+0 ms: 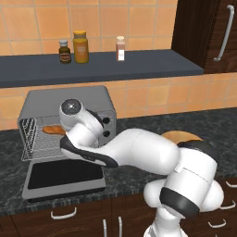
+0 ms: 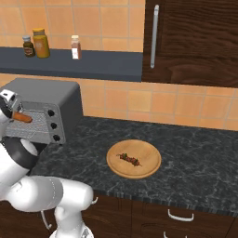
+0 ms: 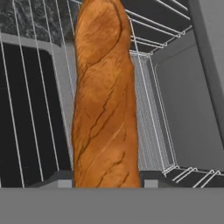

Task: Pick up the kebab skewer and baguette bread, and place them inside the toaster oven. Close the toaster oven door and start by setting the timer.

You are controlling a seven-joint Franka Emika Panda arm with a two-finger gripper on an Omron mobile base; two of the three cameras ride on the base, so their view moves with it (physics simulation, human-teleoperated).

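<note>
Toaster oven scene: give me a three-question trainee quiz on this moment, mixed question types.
1. True or false: the kebab skewer lies on the wooden plate.
2. Where is the baguette bread? A) on the shelf B) at the wire rack inside the toaster oven C) on the plate
3. How does the toaster oven door stand?

Key: 1 true. 2 B, with the end effector's hand at the oven mouth. 3 Dropped open, lying flat in front of the oven.

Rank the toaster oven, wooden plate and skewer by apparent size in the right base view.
1. Toaster oven
2. Wooden plate
3. Skewer, clearly smallest, lying on the plate.
</note>
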